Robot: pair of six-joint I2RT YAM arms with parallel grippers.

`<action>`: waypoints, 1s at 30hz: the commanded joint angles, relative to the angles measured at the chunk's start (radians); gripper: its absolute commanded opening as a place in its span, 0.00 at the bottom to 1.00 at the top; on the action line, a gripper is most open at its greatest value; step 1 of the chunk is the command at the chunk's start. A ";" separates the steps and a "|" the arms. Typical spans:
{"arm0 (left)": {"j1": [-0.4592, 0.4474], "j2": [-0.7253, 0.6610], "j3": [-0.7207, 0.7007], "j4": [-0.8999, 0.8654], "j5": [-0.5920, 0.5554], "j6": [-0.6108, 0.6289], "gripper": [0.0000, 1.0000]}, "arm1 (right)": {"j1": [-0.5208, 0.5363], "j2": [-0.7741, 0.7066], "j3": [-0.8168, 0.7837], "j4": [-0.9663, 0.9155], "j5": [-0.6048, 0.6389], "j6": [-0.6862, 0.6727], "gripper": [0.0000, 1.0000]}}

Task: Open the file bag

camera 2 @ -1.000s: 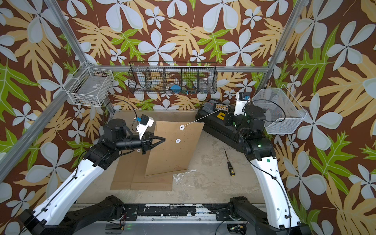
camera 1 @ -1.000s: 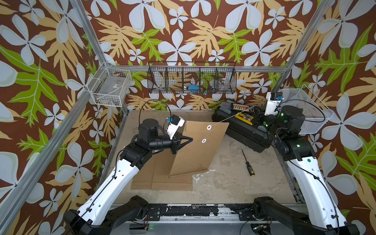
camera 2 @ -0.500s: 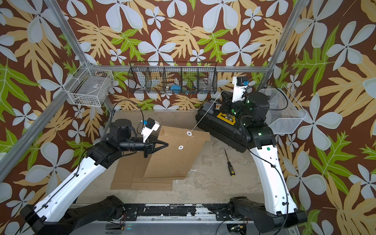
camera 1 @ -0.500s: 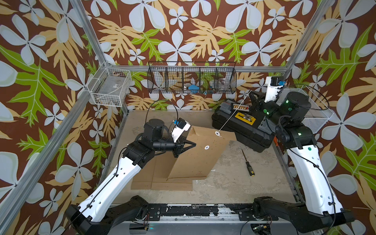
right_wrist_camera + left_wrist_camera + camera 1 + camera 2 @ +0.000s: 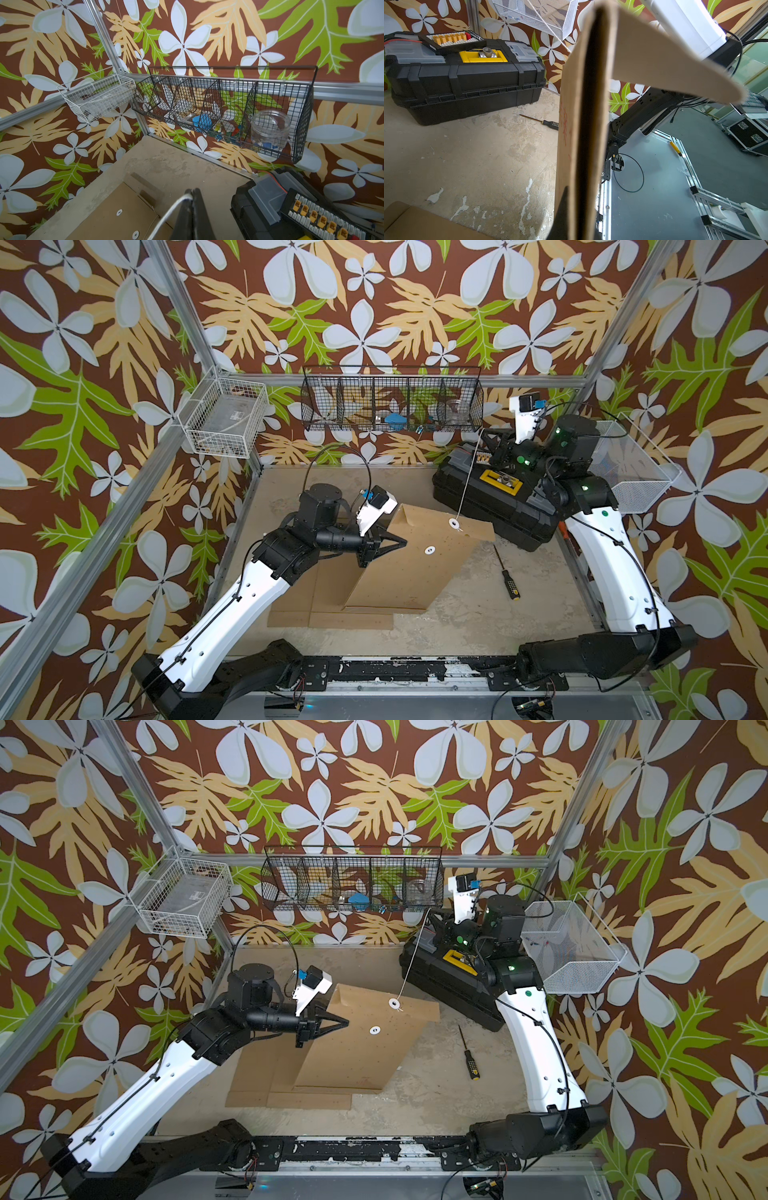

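file bag (image 5: pixel 411 568): we see it mid-table, tilted up
left gripper (image 5: pixel 401 542): clenched on bag's 9 o'clock edge
right gripper (image 5: pixel 191 192): pinching the string (image 5: pixel 467 481), 1 o'clock
wire basket (image 5: pixel 332 406): 12 o'clock, holds clear jar (image 5: pixel 270 126)

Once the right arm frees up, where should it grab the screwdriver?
Probably the black handle, the thick end nearer the robot, from above, jaws across it. The screwdriver lies flat on the table with bare space either side; its shaft looks too thin.
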 commanded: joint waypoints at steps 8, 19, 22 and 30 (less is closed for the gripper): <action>-0.003 -0.009 0.006 0.015 0.034 0.015 0.00 | 0.001 0.043 -0.077 -0.041 -0.007 -0.005 0.16; -0.003 -0.038 -0.006 0.031 0.061 0.018 0.00 | 0.000 0.080 -0.075 -0.114 0.101 -0.018 0.49; -0.003 -0.049 -0.005 0.028 0.051 0.022 0.00 | 0.000 0.084 -0.069 -0.138 0.189 -0.018 0.57; 0.023 -0.068 -0.018 0.095 0.025 -0.018 0.00 | -0.027 0.030 -0.135 -0.114 0.366 0.026 0.60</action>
